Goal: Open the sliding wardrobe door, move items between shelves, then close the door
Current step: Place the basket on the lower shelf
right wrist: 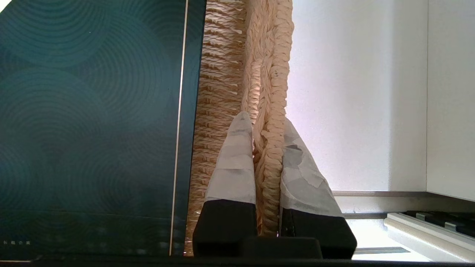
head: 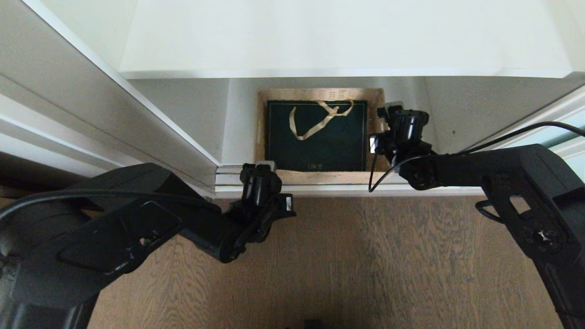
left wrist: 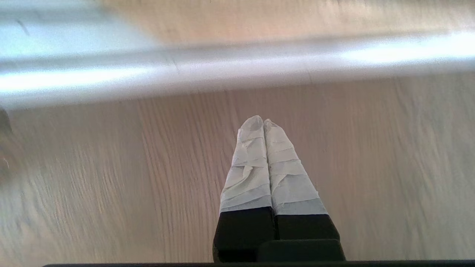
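Wicker basket [head: 378, 119], rectangular, tan and woven, sits on the plain white bottom shelf [head: 466, 109] of the wardrobe, inside the open compartment. Lying flat in it is the dark green paper gift bag [head: 317, 137], whose looped gold ribbon handle [head: 320, 119] points toward the back of the wardrobe; the bag's printed bottom edge faces the room. The basket's long axis runs from left to right, and the bag fills nearly all of it. Above, a second white shelf board [head: 338, 41] overhangs the compartment. In front lie the silver-white sliding door rails [head: 320, 183] and then the brown wood-grain floor [head: 365, 260]. On the left a white wardrobe panel [head: 114, 96] runs diagonally to the opening, and at the far right a strip of the frosted pale blue-green sliding door [head: 566, 132] shows.

The right claw [right wrist: 265, 126] reaches into the compartment and is clamped on the basket's braided right rim [right wrist: 272, 74], one taped finger [right wrist: 237, 163] inside the wall and the other outside, with the gift bag [right wrist: 89, 118] just beside it. The left claw [left wrist: 262, 124] hangs over the floor [left wrist: 111, 178] just in front of the rails [left wrist: 222, 66], near the basket's front left corner but apart from it; its taped fingers [left wrist: 248, 167] are pressed together with nothing between them.
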Controlling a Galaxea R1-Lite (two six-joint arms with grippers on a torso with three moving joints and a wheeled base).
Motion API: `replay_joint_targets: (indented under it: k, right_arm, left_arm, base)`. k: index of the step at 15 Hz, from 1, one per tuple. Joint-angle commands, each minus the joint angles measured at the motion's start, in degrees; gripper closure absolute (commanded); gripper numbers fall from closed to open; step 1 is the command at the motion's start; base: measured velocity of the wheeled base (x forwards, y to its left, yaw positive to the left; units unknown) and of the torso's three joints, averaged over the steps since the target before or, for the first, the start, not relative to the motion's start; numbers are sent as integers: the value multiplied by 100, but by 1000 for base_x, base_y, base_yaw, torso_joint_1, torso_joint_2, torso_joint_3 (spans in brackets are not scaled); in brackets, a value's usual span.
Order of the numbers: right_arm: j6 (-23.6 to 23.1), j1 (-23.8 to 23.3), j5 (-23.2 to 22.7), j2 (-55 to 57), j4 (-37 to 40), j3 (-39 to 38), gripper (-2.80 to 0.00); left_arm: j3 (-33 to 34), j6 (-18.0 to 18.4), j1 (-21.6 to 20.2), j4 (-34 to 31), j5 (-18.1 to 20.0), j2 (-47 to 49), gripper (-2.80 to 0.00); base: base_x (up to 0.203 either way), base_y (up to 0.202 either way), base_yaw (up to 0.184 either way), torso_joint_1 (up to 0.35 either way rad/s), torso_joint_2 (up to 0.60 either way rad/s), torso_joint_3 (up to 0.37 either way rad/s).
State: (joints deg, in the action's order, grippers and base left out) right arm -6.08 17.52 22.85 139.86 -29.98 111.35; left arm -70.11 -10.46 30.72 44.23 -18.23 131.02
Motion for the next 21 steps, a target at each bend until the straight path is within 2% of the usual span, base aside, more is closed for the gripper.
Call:
replay_joint_targets:
  k: [1, 5, 8, 10, 15, 16, 21]
  right_arm:
    - [-7, 15, 9, 15, -17, 1, 0]
    - [-7, 32, 9, 6, -17, 1, 0]
    - [-7, 24, 7, -3, -9, 1, 0]
    - [-7, 24, 0, 6, -17, 1, 0]
    - [11, 24, 9, 24, -17, 1, 0]
    - [5, 32, 9, 32, -17, 1, -280]
    - [2, -43, 12, 44, -177, 0, -280]
  left_arm:
    - [-499, 29, -78, 32, -119, 383, 0]
    - [-945, 76, -93, 252, -226, 689, 0]
    - [-1288, 453, -92, 771, -662, 1010, 0]
    - [-1294, 668, -84, 903, -690, 1058, 0]
    - [-1534, 685, -91, 881, -690, 1132, 0]
    - [-1567, 694, -92, 877, -690, 1163, 0]
    - [-1602, 695, -93, 868, -690, 1216, 0]
  base:
    - [0, 0, 0, 0, 0, 0]
    - [0, 0, 0, 0, 0, 0]
    - [0, 0, 0, 0, 0, 0]
    - [0, 0, 0, 0, 0, 0]
    - [0, 0, 0, 0, 0, 0]
    - [0, 0, 0, 0, 0, 0]
    - [0, 0, 0, 0, 0, 0]
